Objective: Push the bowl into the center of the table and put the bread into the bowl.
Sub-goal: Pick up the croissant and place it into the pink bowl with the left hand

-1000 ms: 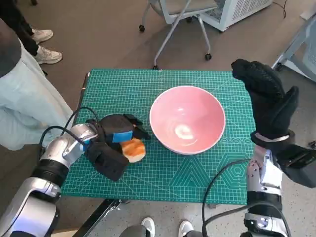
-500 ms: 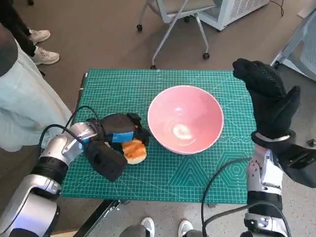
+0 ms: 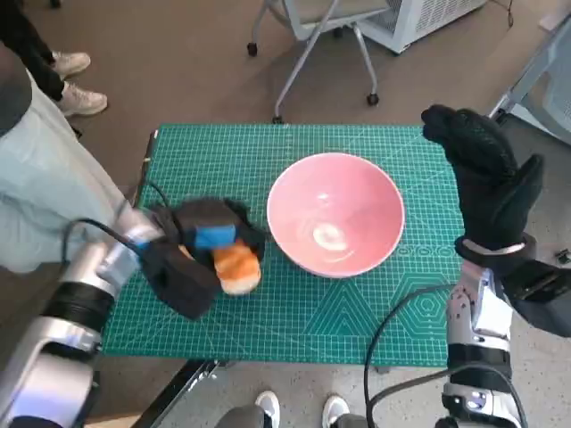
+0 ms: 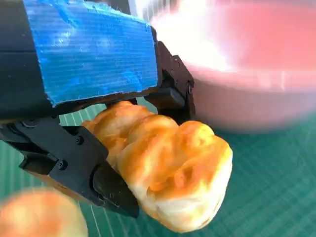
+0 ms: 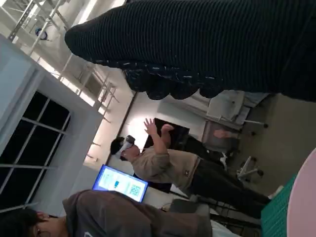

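A pink bowl (image 3: pixel 335 214) stands on the green cutting mat (image 3: pixel 294 303), right of the middle; its side (image 4: pixel 256 94) shows at the upper right of the left wrist view. My left hand (image 3: pixel 207 234) grips a golden bread roll (image 3: pixel 237 266) just left of the bowl and lifted off the mat. In the left wrist view the bread (image 4: pixel 168 163) sits between the black fingers (image 4: pixel 94 182) under the blue-taped back (image 4: pixel 89 54). My right hand (image 3: pixel 482 169) is raised upright by the table's right edge, holding nothing, fingers together.
An office chair (image 3: pixel 330 36) stands behind the table. A person's legs (image 3: pixel 45 178) and shoes (image 3: pixel 76 85) are at the left. Feet (image 3: pixel 268 408) show at the front edge. The right wrist view shows people (image 5: pixel 168 168) in a room.
My left hand has lifted the bread off the mat; it and the forearm now blur with motion. The bowl and right hand stay put.
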`<act>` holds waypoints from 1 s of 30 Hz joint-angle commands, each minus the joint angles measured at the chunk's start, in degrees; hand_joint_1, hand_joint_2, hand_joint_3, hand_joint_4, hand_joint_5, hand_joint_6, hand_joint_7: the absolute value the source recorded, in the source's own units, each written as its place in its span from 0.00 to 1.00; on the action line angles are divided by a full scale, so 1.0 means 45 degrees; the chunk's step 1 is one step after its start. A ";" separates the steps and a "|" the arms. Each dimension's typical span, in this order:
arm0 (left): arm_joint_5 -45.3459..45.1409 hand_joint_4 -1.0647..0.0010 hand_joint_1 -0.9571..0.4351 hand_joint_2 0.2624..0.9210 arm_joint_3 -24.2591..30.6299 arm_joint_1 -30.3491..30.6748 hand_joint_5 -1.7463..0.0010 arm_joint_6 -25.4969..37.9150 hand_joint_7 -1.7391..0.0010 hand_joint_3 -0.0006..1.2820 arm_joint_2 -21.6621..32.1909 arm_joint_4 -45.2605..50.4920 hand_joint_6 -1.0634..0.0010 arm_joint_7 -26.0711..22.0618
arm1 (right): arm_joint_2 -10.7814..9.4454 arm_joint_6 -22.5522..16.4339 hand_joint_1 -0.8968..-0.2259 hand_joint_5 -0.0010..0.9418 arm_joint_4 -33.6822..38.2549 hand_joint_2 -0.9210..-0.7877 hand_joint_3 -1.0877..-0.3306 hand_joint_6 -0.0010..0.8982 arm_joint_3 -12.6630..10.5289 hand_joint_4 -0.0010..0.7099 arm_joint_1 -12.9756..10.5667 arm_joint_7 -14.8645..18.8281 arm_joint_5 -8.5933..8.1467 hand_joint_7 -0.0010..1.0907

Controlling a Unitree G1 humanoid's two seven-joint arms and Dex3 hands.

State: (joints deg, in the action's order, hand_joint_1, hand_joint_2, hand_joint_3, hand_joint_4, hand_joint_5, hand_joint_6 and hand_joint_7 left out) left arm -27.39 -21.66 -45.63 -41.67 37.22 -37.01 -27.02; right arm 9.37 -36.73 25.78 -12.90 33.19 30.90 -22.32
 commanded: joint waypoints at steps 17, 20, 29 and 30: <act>0.1911 0.27 0.69 0.98 0.1945 -0.1112 0.38 0.1967 0.39 0.01 0.0049 0.4158 0.32 -0.1322 | 0.0125 -0.0093 0.33 0.00 0.0351 0.00 0.47 0.19 -0.0085 0.26 -0.0005 0.0194 -0.0016 0.26; 0.1815 0.28 0.69 0.98 0.1708 -0.1760 0.39 0.2386 0.39 0.01 -0.0796 0.4424 0.31 -0.1149 | 0.0106 -0.0119 0.33 0.00 0.0481 0.00 0.47 0.19 -0.0106 0.26 0.0040 0.0250 -0.0065 0.25; 0.0735 0.29 0.69 0.97 0.0666 -0.3567 0.38 0.1395 0.40 0.01 -0.3202 0.1354 0.29 0.0415 | 0.0048 -0.0188 0.33 0.00 0.0511 0.00 0.47 0.19 -0.0071 0.25 -0.0009 0.0358 -0.0127 0.25; 0.0511 0.30 0.69 0.97 0.0487 -0.3829 0.38 0.1254 0.39 0.01 -0.3454 0.0758 0.29 0.0626 | 0.0047 -0.0166 0.33 0.00 0.0472 0.00 0.47 0.19 -0.0070 0.26 -0.0025 0.0363 -0.0134 0.25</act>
State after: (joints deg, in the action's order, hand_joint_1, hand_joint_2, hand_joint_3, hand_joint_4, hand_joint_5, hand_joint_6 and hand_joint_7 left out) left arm -22.57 -17.24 -59.46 -34.12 24.89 -26.69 -26.91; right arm 9.65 -37.64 27.42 -13.24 34.00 32.01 -22.46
